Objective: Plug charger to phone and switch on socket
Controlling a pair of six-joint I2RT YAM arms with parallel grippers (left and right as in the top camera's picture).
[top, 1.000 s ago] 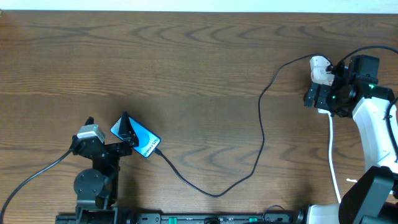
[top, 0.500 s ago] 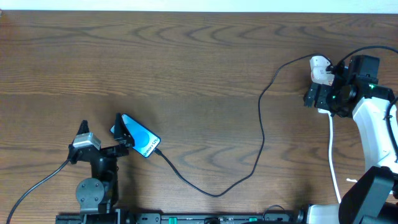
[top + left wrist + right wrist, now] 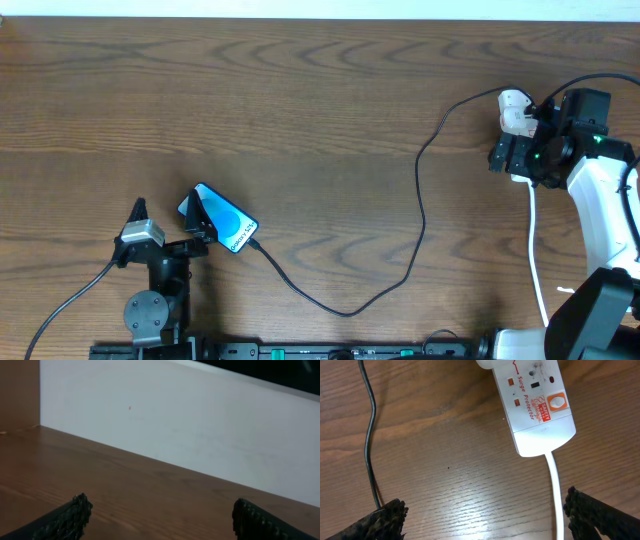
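Note:
The phone (image 3: 222,225), blue screen up, lies at the front left of the table. The charger (image 3: 420,210), a thin black cable, runs from the phone's right end in a long loop to a rounded white plug (image 3: 514,108) at the far right. It also shows in the right wrist view (image 3: 368,435). The white socket (image 3: 535,405) with red markings lies mostly under my right arm in the overhead view. My right gripper (image 3: 482,510) is open well above the table beside it (image 3: 518,160). My left gripper (image 3: 168,210) is open, with one finger over the phone's left end. The left wrist view (image 3: 162,512) does not show the phone.
The socket's thick white cord (image 3: 555,485) runs from its end toward the front edge (image 3: 535,240). A white wall (image 3: 200,425) stands along the table's far side. A thicker black robot cable (image 3: 60,285) trails off at the front left.
My left gripper has drawn back a little toward the front edge, still open beside the phone. The right arm, phone and cable have not moved.

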